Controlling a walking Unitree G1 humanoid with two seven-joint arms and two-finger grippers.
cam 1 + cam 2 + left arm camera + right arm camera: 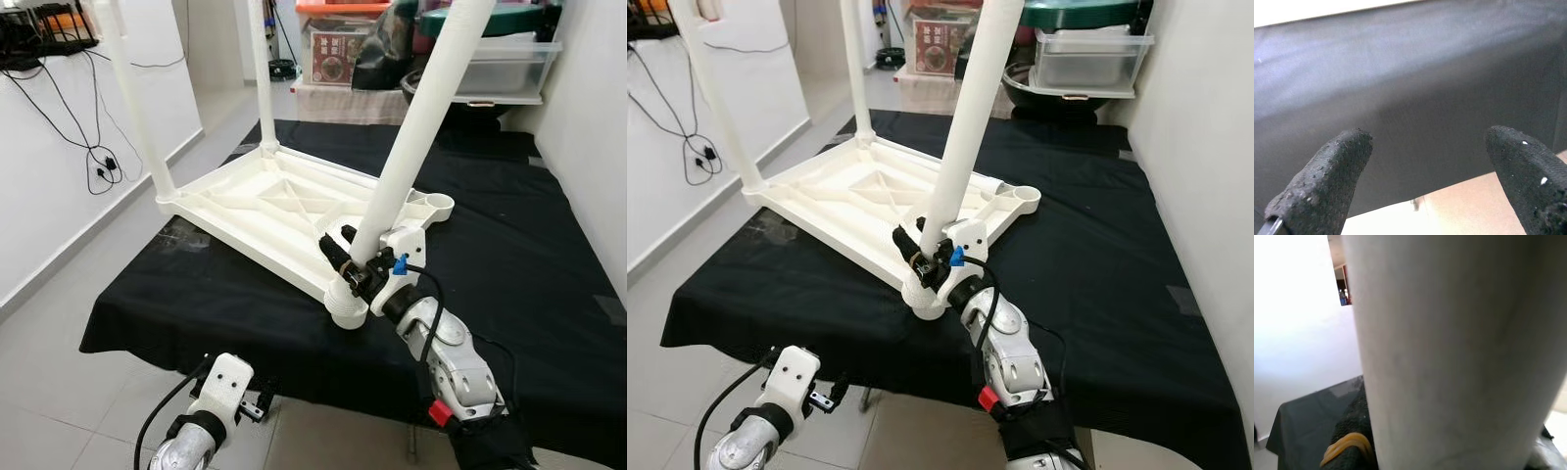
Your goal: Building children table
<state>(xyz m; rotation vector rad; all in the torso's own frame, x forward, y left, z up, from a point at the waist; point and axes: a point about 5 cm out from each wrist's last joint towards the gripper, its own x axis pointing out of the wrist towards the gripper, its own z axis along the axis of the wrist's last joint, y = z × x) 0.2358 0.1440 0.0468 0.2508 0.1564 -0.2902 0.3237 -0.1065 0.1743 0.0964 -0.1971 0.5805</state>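
Head views: white tabletop [284, 211] lies upside down on black cloth [509, 245] over a platform, two legs already standing in its far and left corners. My right gripper [351, 257] pinches the third leg [416, 127] low down, its foot in the near corner socket, leaning right. Left gripper [1425, 161] hangs below the cloth edge, fingers [1327, 181] spread, holding nothing.

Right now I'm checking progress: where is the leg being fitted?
The white leg stands tilted at the upturned tabletop's near corner, gripped low by the right hand, on the black-covered table.
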